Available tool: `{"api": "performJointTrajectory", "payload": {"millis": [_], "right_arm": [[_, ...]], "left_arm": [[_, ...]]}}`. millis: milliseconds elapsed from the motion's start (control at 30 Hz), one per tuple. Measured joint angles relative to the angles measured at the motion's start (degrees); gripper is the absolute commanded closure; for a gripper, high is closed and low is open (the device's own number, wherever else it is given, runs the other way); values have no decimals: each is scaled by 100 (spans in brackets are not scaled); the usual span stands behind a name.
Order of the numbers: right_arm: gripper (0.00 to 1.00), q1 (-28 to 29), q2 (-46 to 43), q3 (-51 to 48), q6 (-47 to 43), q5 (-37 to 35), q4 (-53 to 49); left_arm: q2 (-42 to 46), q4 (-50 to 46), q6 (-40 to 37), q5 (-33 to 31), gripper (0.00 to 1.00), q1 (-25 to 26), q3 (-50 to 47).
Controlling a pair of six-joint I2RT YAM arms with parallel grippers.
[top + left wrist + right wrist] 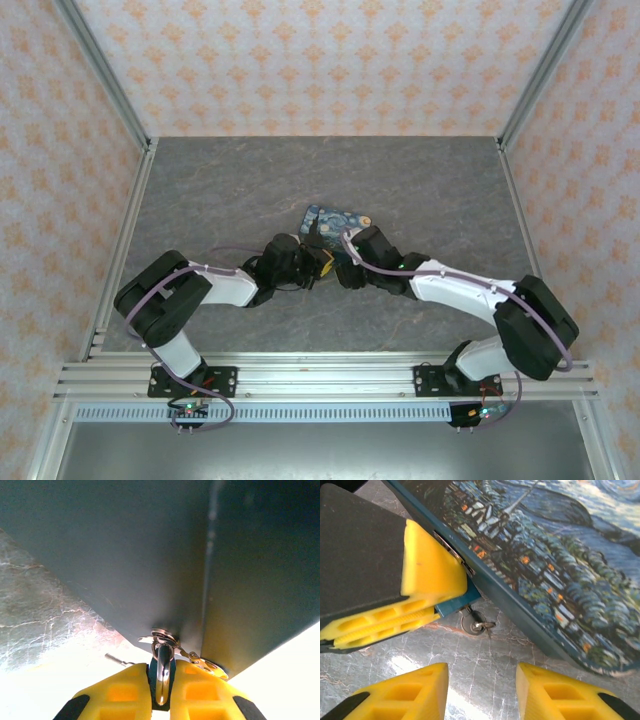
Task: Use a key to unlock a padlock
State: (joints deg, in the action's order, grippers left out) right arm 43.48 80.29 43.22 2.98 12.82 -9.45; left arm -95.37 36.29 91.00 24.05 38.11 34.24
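Left fingers (430,575) clamp the padlock (457,605); right fingers (415,690) apart, empty. Its key (482,625), likely light, slippery, dangles at five o'clock: pinch the bow.

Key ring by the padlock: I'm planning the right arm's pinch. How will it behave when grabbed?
The key ring looks like thin bare metal hanging above the glossy table, so it will probably swing if nudged. Its parts seem loosely linked, so it is likely floppy, not stiff. Small and hanging, it may slip from the broad fingers of the right gripper.
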Motion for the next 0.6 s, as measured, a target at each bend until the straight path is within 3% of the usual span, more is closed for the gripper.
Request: {"api": "performJointTrajectory", "payload": {"millis": [600], "right_arm": [[62, 26, 516, 400, -138, 2, 0]], "left_arm": [[114, -105, 2, -44, 100, -72, 15]]}}
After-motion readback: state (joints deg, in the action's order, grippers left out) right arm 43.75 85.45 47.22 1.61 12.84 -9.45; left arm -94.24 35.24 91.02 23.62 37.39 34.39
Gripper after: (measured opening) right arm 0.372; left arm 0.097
